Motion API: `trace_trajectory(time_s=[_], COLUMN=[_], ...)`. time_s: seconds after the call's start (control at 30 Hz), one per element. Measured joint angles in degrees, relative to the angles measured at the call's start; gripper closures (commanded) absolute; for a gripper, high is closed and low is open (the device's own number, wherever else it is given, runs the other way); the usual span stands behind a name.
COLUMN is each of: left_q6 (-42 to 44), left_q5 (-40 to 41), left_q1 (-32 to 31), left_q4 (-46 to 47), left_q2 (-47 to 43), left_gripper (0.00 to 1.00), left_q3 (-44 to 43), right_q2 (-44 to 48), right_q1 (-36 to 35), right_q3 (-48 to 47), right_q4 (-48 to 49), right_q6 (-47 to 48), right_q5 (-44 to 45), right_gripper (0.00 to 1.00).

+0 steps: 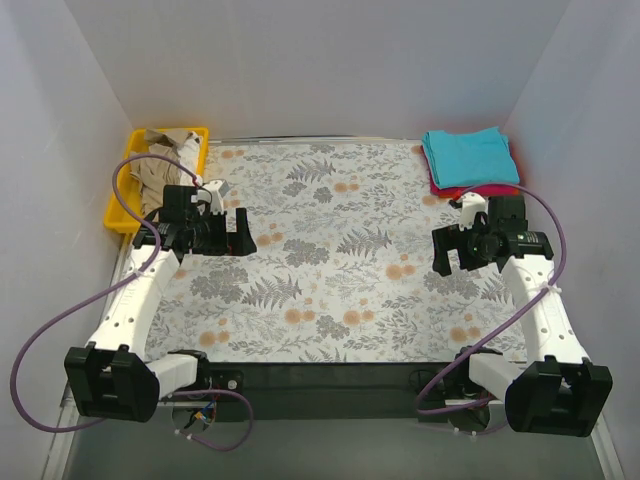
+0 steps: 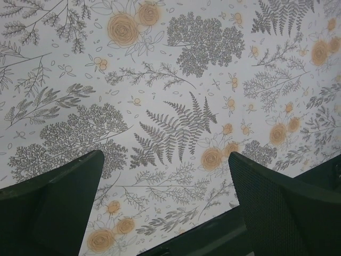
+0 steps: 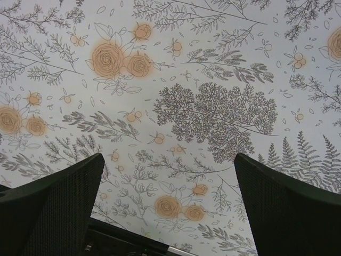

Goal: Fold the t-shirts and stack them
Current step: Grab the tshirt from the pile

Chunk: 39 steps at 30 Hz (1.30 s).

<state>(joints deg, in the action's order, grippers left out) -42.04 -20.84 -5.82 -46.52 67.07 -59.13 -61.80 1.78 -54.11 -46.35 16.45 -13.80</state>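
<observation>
While the left gripper (image 1: 240, 231) hovers with jaws spread wide and empty over the left side of the fern cloth (image 1: 330, 260), we see the right gripper (image 1: 445, 250) just as wide and empty over its right side. A folded teal shirt (image 1: 468, 157) lies on a red-pink shirt (image 1: 490, 187) at the cloth's far-right corner. A tan and a white shirt (image 1: 160, 168) sit crumpled in a yellow bin (image 1: 120, 205) beside its far-left corner.

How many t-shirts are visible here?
4: teal t-shirt folded atop the red-pink t-shirt, far right; tan and white t-shirts crumpled in the yellow bin, far left. More may hide in it.
</observation>
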Motion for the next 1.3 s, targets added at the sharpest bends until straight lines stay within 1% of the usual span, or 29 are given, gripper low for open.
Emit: trace_trajectory(time_s=[0.07, 0.13, 0.3, 0.47, 0.53, 0.63, 0.7, 0.73, 0.83, 0.9, 1.03, 1.17, 1.3], left_q6=[-0.24, -0.33, -0.39, -0.35, -0.42, -0.7, -1.03, -1.33, -2.54, -2.99, -2.97, -2.91, -2.91], left_q5=[-0.2, -0.68, -0.96, 1.7, 2.1, 2.6, 3.28, 3.67, 4.13, 4.37, 5.77, 8.28, 10.69], left_q1=[0.0, 0.0, 0.0, 1.25, 3.65, 9.81, 13.44, 15.47, 20.17, 22.53, 25.77, 26.32, 26.23], left_q4=[0.72, -0.28, -0.5, -0.59, 0.44, 3.15, 4.44, 5.2, 6.95, 7.61, 8.74, 9.2, 10.05], left_q2=[0.09, 1.66, 9.57, 16.28, 19.47, 25.88, 30.56, 33.14, 40.83, 45.83, 54.55, 60.24, 63.73], left_gripper=[0.02, 0.02, 0.02, 0.02, 0.03, 0.06, 0.1, 0.16, 0.22, 0.26, 0.27, 0.26, 0.3], left_q3=[-0.26, -2.69, -13.18, -25.38, -30.38, -38.07, -42.51, -44.68, -49.83, -52.43, -56.13, -56.15, -56.13], right_q2=[0.17, 0.15, -0.44, -2.64, -3.65, -4.46, -4.57, -4.59, -4.81, -5.07, -6.12, -7.98, -9.2], right_q1=[0.0, 0.0, 0.0, 0.0, 0.0, -0.02, -0.02, -0.02, -0.02, -0.02, -0.02, -0.02, -0.02], right_q3=[0.0, 0.02, 0.0, -0.55, -0.87, -0.94, -0.94, -0.94, -0.92, -0.83, -0.42, -0.39, -0.39], right_q4=[0.24, 0.28, 0.31, 0.35, 0.5, 1.11, 1.46, 1.62, 1.99, 2.45, 3.17, 3.28, 3.32], right_q6=[0.0, 0.0, 0.02, 0.02, 0.0, -0.02, -0.07, -0.09, -0.31, -0.44, -0.55, -0.85, -1.11], right_q5=[0.24, 0.42, 0.63, 0.59, 0.55, 0.28, 0.11, 0.09, 0.09, -0.11, -0.39, -0.55, -0.55], right_gripper=[0.02, 0.02, 0.02, 0.02, 0.02, 0.02, 0.02, 0.02, 0.02, 0.02, 0.02, 0.02, 0.02])
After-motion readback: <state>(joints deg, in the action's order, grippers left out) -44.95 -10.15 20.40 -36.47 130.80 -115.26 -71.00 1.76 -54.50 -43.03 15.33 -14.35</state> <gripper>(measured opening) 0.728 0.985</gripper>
